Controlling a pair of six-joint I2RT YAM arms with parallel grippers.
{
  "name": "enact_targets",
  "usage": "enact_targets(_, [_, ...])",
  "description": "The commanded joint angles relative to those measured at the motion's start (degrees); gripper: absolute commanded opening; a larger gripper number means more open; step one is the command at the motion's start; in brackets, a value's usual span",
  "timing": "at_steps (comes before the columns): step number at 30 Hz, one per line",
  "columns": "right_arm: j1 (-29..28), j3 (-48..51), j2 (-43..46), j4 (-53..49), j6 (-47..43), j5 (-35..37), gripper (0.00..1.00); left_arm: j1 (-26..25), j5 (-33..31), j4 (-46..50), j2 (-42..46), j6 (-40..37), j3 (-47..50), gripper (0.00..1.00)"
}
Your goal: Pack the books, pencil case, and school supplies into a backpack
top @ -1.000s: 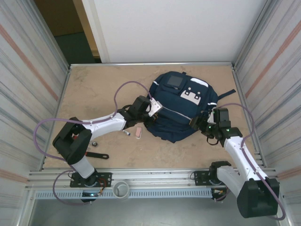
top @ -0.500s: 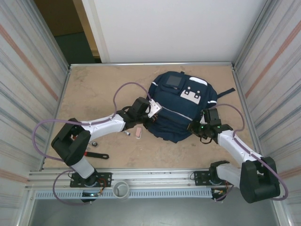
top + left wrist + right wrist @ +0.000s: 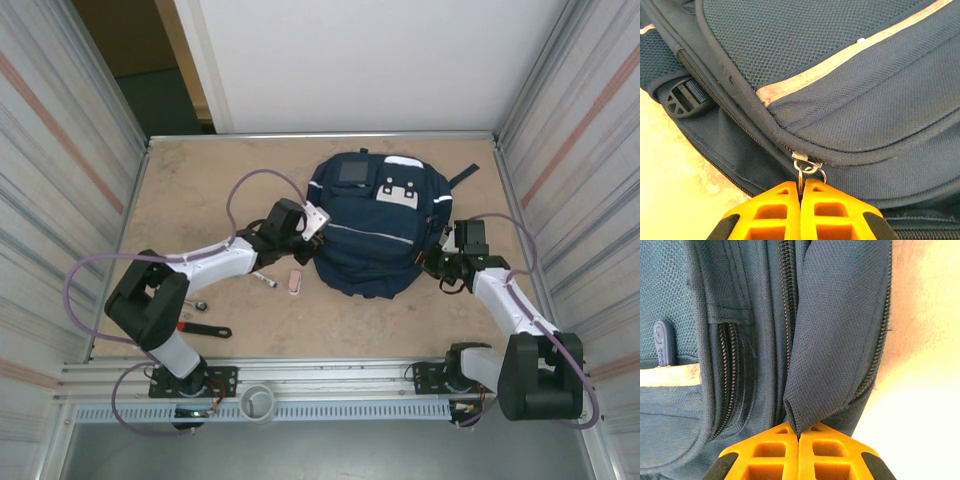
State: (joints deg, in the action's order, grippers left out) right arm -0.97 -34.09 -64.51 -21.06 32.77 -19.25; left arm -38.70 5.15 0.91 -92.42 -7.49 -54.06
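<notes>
Soft light is shining evenly; the backpack [image 3: 375, 225] is casting faint shadows, the table [image 3: 925, 340] is glaring close up

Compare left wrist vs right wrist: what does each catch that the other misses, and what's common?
Left wrist: the left gripper shut on a metal zip pull, a black buckle, and a pale stripe across the backpack.
Right wrist: the right gripper shut on a fabric flap edged with zip teeth, plus a dark rubber zip tab.
Both: navy woven backpack fabric, zip lines, pale table, and yellow fingers pressed together.
</notes>
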Motion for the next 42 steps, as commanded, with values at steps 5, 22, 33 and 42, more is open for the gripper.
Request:
enact_targets(5, [-4.9,-6.9,7.5,-3.1,-7.2,7.8,0.38,-1.8,5.5,-0.7,7.0,0.5,3.6,0.0])
enact_targets(22, [-36.1,-14.7,-8.6,8.8,-33.4,21.0,0.73,-2.8,7.2,-1.9,8.4,0.8,4.5,0.0])
enact_targets(33, [-38.1,-17.7,-18.2,9.3,-36.8,26.8,0.38,-1.7,7.3,-2.5,8.1,2.4,5.0,0.0])
enact_targets(42, [-36.8,-14.3,-12.8,9.0,-36.3,26.4,0.09,4.1,3.8,-2.0,7.2,7.8,4.5,0.0])
